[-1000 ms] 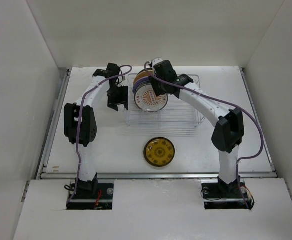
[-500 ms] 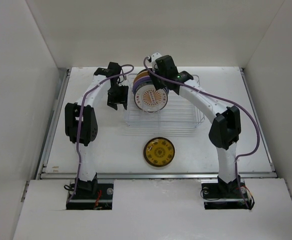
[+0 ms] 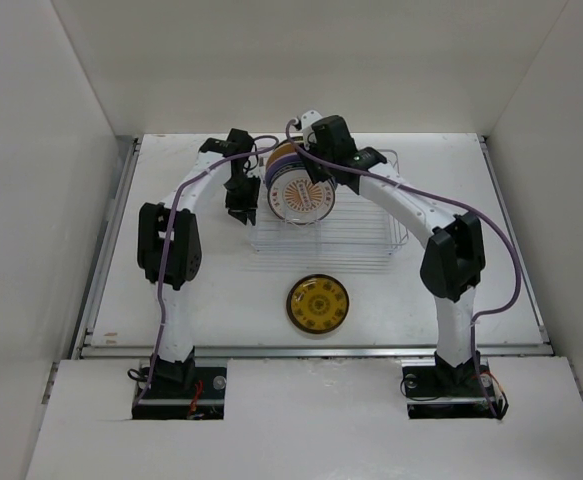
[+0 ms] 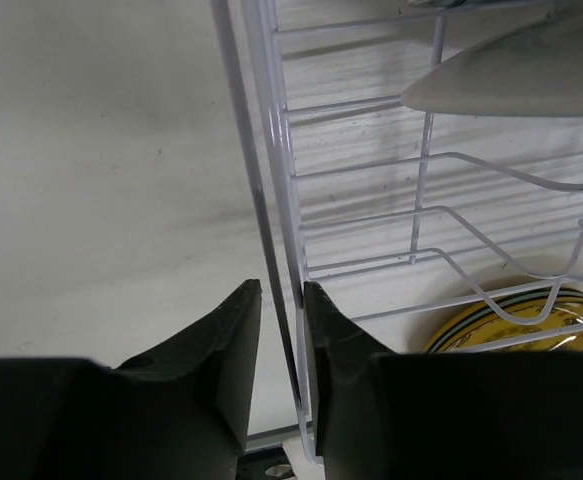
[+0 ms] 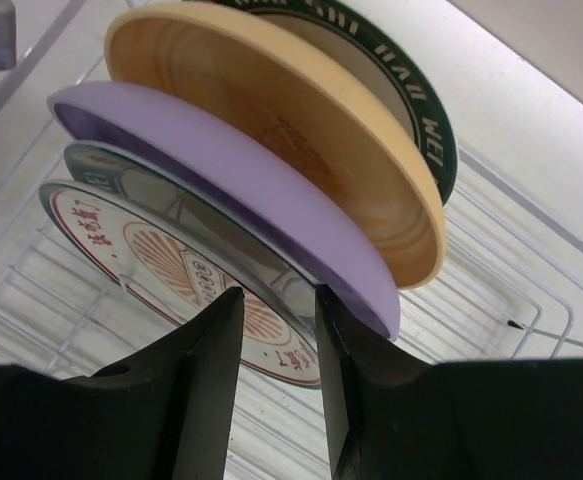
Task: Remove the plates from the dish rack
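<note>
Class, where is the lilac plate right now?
In the right wrist view, the lilac plate stands on edge in the dish rack, between the tan plate and a teal-rimmed plate, just beyond the right gripper.

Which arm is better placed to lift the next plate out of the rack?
Right: the right fingers straddle rims of the plates in the dish rack; the left fingers pinch its side wire.

A lab booth: plain white walls (image 3: 301,60) box in a table (image 3: 221,290) with robot arms (image 3: 166,250).
</note>
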Available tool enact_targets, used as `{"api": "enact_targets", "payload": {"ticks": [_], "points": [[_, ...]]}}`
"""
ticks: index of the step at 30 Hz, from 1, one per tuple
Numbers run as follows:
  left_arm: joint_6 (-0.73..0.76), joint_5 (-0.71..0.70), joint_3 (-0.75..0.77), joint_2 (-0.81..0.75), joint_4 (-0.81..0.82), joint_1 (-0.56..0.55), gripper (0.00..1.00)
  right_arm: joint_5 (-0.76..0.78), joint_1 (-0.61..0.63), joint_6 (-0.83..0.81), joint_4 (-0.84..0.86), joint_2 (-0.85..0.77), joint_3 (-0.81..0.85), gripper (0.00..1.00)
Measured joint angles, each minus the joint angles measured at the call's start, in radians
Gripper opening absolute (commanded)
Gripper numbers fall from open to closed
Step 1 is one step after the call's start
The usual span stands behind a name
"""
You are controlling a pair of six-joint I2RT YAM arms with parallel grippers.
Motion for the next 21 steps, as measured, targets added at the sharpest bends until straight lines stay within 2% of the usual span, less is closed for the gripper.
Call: {"api": "enact_targets", "payload": {"ticks": [5, 10, 13, 14, 18, 21], "points": [[0.001, 0.003, 0.005, 0.002, -0.001, -0.006, 0.17, -0.006, 0.0, -0.021, 0.003, 0.0, -0.044, 0.41], [0.0, 0.005, 0.005, 0.002, -0.001, -0.01, 0.08, -0.006, -0.002, -0.039, 0.008, 0.019, -0.045, 0.39], [-0.006, 0.006, 0.006, 0.002, -0.002, -0.011, 0.02, -0.005, -0.007, -0.052, 0.01, 0.025, -0.045, 0.27], [-0.013, 0.01, 0.006, 0.002, -0.002, -0.011, 0.0, -0.008, -0.009, -0.056, 0.009, 0.025, -0.045, 0.19], [-0.023, 0.017, 0.008, 0.005, -0.003, -0.006, 0.0, -0.019, -0.013, -0.08, 0.006, 0.023, -0.044, 0.02], [-0.023, 0.017, 0.009, 0.005, -0.003, -0.006, 0.0, -0.012, -0.012, -0.085, 0.005, 0.017, -0.048, 0.0]]}}
